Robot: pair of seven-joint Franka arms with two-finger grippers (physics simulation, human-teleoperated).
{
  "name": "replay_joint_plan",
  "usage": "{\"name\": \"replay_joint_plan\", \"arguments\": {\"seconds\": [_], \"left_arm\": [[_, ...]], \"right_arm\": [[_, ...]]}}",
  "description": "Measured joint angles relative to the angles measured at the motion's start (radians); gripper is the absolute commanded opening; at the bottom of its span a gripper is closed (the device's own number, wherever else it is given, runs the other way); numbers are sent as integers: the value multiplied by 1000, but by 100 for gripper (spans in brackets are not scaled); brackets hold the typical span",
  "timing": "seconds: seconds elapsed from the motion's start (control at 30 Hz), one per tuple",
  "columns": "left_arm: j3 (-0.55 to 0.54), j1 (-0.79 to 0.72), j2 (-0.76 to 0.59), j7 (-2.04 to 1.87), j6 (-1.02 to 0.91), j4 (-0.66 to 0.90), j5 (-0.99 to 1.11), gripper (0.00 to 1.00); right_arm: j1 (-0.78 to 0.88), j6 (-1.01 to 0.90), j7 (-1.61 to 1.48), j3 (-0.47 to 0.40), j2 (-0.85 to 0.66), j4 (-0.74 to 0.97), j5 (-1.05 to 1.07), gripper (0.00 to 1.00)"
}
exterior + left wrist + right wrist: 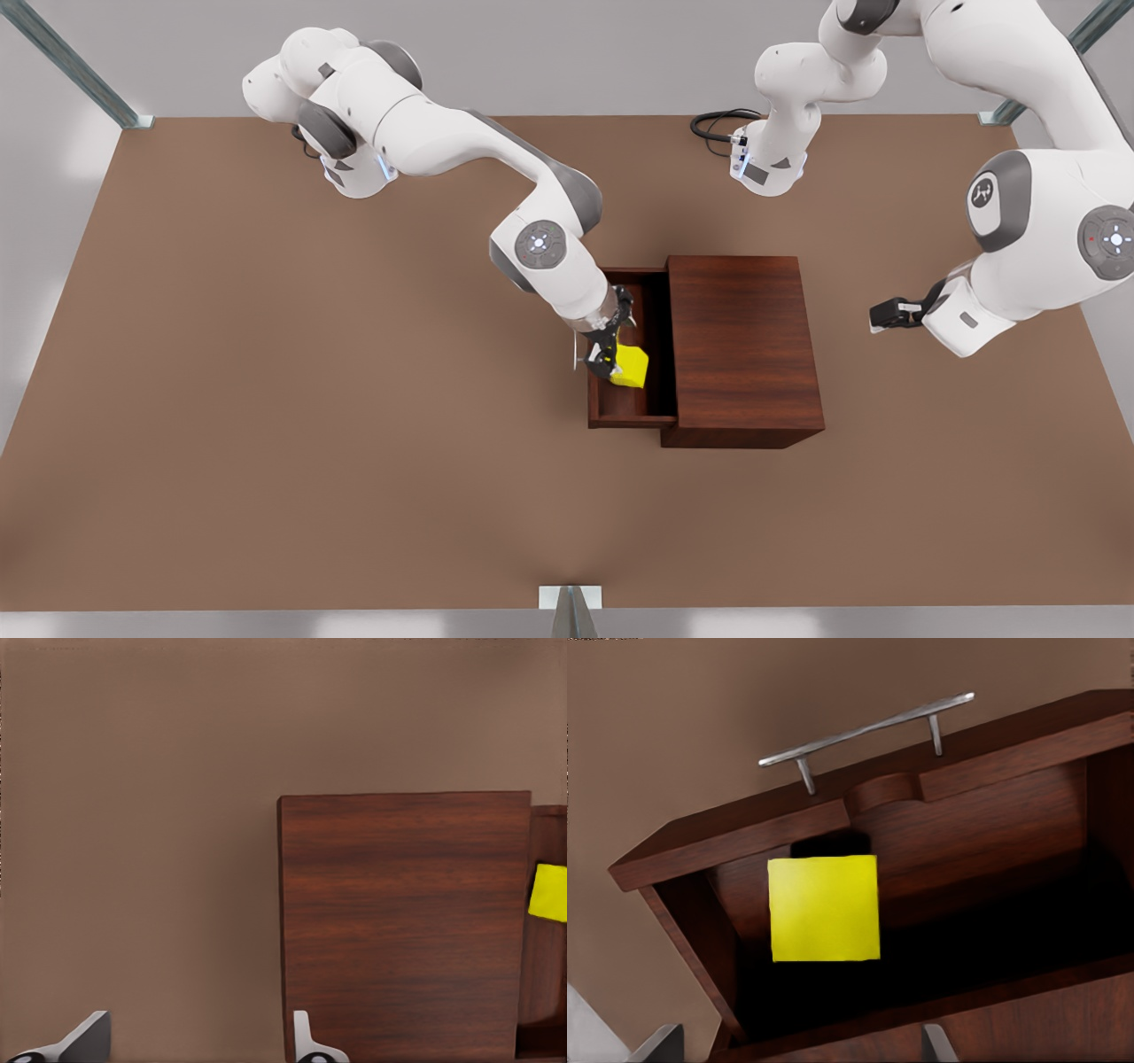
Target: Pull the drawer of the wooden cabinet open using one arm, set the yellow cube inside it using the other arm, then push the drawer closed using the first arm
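Observation:
The wooden cabinet (740,346) (403,921) stands mid-table, its drawer (620,412) (735,842) pulled out toward the front view's left. The silver handle (868,726) sits on the drawer's front panel. The yellow cube (631,365) (824,908) (549,892) is inside the drawer opening. My right gripper (607,350) (797,1047) hovers just over it, open, with its fingers (656,1043) spread wider than the cube and not touching it. I cannot tell whether the cube rests on the drawer floor. My left gripper (886,314) (199,1047) waits open off the cabinet's back side.
The brown table (266,399) stretches wide on every side of the cabinet. A black cable (713,124) lies by the far arm base. Metal frame posts (567,607) stand at the table's edges.

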Motion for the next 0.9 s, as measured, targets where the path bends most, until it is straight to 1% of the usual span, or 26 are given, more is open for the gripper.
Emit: {"name": "replay_joint_plan", "arguments": {"seconds": [0.07, 0.1, 0.2, 0.27, 0.3, 0.33, 0.37, 0.43, 0.5, 0.57, 0.67, 0.7, 0.77, 0.9], "left_arm": [[-4, -14, 5, 1, -2, 30, -1, 100], [-4, -20, 6, 1, -3, 38, -1, 100], [-4, -22, 8, 1, -5, 44, -2, 100], [-4, -22, 9, 1, -6, 45, -2, 100], [-4, -22, 9, 1, -7, 45, -2, 100], [-6, -23, 14, 0, -7, 48, -2, 100], [-6, -38, 30, -7, -7, 71, -2, 100], [-6, -147, 95, -39, -5, 154, -2, 100], [-7, -318, 190, -98, 15, 226, 19, 100], [-7, -443, 274, -167, 54, 281, 41, 100], [-1, -668, 414, -298, 157, 379, 72, 100], [-2, -716, 448, -348, 204, 394, 80, 100], [1, -763, 499, -444, 285, 404, 99, 100], [1, -789, 588, -624, 404, 404, 142, 100]], "right_arm": [[-57, -46, 4, -7, -55, -2, -12, 100], [-129, -99, -8, -2, -90, -3, -15, 100], [-462, -286, -119, 7, -151, -23, -22, 100], [-688, -369, -281, 6, -245, -135, -56, 100], [-751, -389, -385, -4, -317, -238, -77, 100], [-781, -405, -495, -29, -390, -336, -93, 100], [-796, -418, -606, -47, -451, -418, -117, 100], [-803, -444, -818, -58, -502, -478, -162, 100], [-790, -470, -1009, -63, -510, -486, -184, 100], [-786, -494, -1177, -66, -492, -475, -189, 100], [-781, -518, -1395, -64, -477, -471, -196, 100], [-781, -524, -1460, -63, -476, -471, -198, 100], [-781, -533, -1580, -63, -473, -471, -200, 100], [-781, -547, -1783, -62, -467, -471, -202, 100]]}}
